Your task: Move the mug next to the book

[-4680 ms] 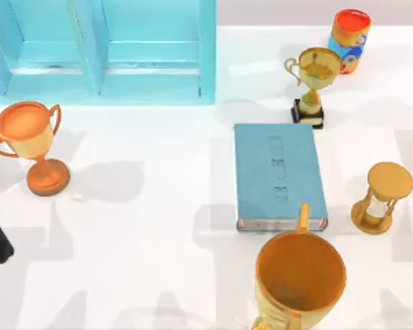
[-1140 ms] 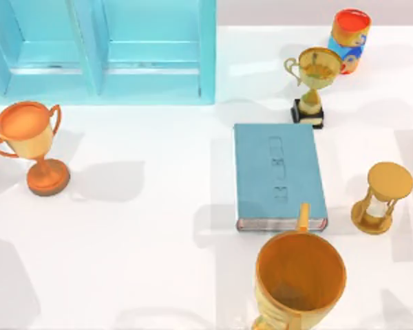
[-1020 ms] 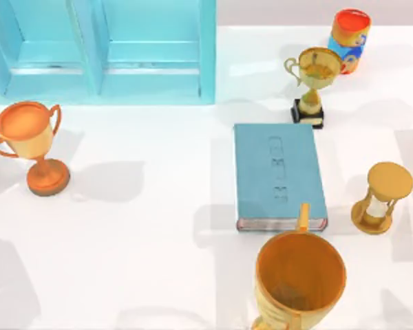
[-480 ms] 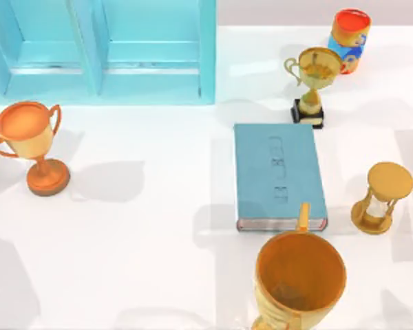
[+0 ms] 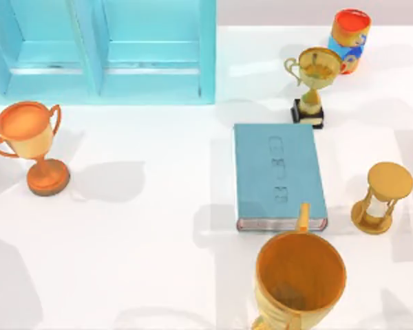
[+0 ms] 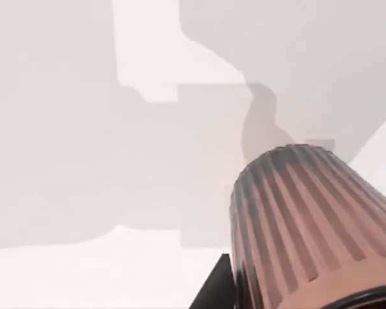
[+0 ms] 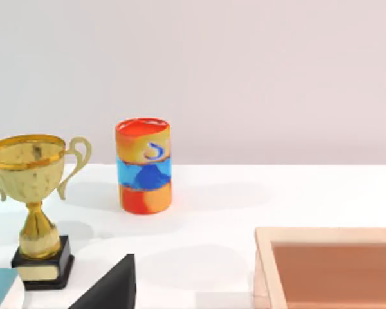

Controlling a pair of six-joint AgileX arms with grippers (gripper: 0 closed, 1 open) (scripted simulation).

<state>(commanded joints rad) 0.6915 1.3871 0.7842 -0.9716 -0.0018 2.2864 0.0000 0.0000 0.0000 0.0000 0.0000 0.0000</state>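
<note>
The mug [image 6: 309, 225], a ribbed reddish-brown cylinder, looms close in the left wrist view, held up in my left gripper, clear of the white table. A dark part of my left gripper [image 6: 212, 293] shows right beside it. The book [image 5: 279, 176], a large teal-blue hardcover with embossed letters, lies flat right of the table's centre. A dark part of my right gripper [image 7: 109, 286] shows in the right wrist view, facing the back right corner of the table.
A big golden-orange handled cup [image 5: 299, 282] stands just in front of the book, an hourglass [image 5: 382, 198] to its right, a gold trophy [image 5: 312, 82] and a red-orange and blue cup [image 5: 349, 40] behind. An orange trophy [image 5: 29, 146] stands at the left, a turquoise cabinet [image 5: 103, 48] at back left. A pale wooden box rim [image 7: 328, 264] shows.
The dark shape of my left arm, at the top view's left edge 4.7 s ago, has gone from it; a shadow lies at the front left. Over the last second nothing has moved.
</note>
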